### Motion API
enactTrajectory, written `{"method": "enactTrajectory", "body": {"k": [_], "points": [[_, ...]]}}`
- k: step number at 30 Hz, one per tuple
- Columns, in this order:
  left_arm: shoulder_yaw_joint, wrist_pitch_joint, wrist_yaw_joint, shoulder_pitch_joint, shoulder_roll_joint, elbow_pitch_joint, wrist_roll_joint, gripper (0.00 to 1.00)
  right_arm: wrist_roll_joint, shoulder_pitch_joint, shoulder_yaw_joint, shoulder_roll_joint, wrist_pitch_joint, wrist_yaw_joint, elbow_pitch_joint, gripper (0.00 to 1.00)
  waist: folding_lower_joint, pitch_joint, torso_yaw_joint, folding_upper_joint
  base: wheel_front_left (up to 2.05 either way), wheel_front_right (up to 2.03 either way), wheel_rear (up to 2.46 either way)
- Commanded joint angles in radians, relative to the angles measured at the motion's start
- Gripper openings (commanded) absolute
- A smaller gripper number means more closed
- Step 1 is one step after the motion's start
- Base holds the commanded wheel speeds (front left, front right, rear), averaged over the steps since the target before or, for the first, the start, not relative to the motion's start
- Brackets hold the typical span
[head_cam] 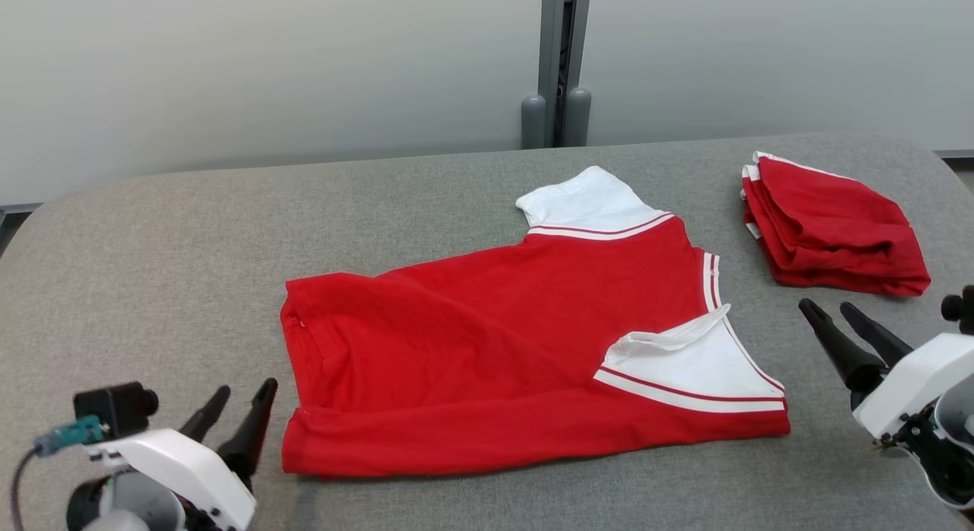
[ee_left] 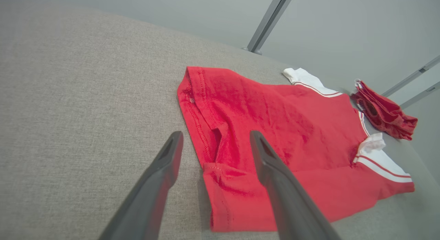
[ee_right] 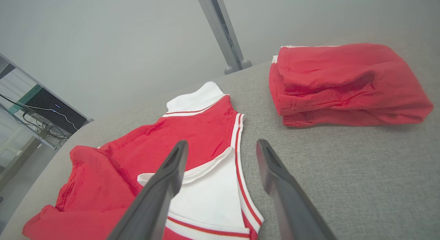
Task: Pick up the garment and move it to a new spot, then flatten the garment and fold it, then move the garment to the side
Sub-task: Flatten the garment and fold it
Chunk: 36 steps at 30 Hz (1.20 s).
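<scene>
The garment [head_cam: 494, 341], a red shirt with white striped sleeves, lies spread on the grey table [head_cam: 152, 272], hem to the left and collar end to the right. Its near edge is folded over, with the near white sleeve [head_cam: 692, 367] lying on the body. My left gripper [head_cam: 247, 386] hovers open just left of the hem's near corner; in the left wrist view the open fingers [ee_left: 216, 133] frame the hem [ee_left: 196, 112]. My right gripper [head_cam: 825, 306] is open to the right of the near sleeve, and the right wrist view shows the collar edge [ee_right: 237, 137] between its tips. Neither holds anything.
A stack of folded red garments [head_cam: 833, 227] sits at the table's far right, close behind my right gripper, also in the right wrist view [ee_right: 343, 82]. A grey wall and a metal post [head_cam: 559, 59] stand behind the table. Bare table stretches to the left and front.
</scene>
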Motion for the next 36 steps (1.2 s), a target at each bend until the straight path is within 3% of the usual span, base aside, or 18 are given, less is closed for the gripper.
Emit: {"method": "enactTrajectory", "body": {"k": [1, 9, 22, 29, 36], "points": [[-0.002, -0.025, 0.022, 0.022, -0.011, -0.004, 0.013, 1.00, -0.017, 0.023, -0.010, 0.007, -0.012, 0.000, 0.015, 1.00, 0.0000, -0.004, 0.003, -0.0001, 0.00, 0.00, 0.00], [-0.037, -0.103, 0.128, 0.110, -0.067, 0.002, 0.061, 1.00, -0.103, 0.137, -0.088, 0.083, -0.017, 0.000, 0.089, 1.00, 0.0000, -0.035, -0.001, -0.0001, 0.00, 0.00, 0.00], [-0.072, -0.023, 0.187, 0.073, -0.119, 0.056, 0.049, 1.00, -0.102, 0.144, -0.049, 0.140, 0.064, 0.000, 0.194, 1.00, 0.0000, -0.023, 0.018, -0.0001, 0.00, 0.00, 0.00], [-0.107, 0.059, 0.164, 0.027, -0.143, 0.131, 0.042, 1.00, -0.104, 0.105, -0.027, 0.164, 0.129, 0.000, 0.245, 1.00, 0.0000, -0.011, 0.029, -0.0001, 0.00, 0.00, 0.00], [-0.117, 0.067, 0.129, 0.005, -0.171, 0.174, 0.042, 1.00, -0.081, 0.092, -0.008, 0.175, 0.207, 0.000, 0.269, 1.00, 0.0000, -0.006, 0.036, -0.0001, 0.00, 0.00, 0.00]]}}
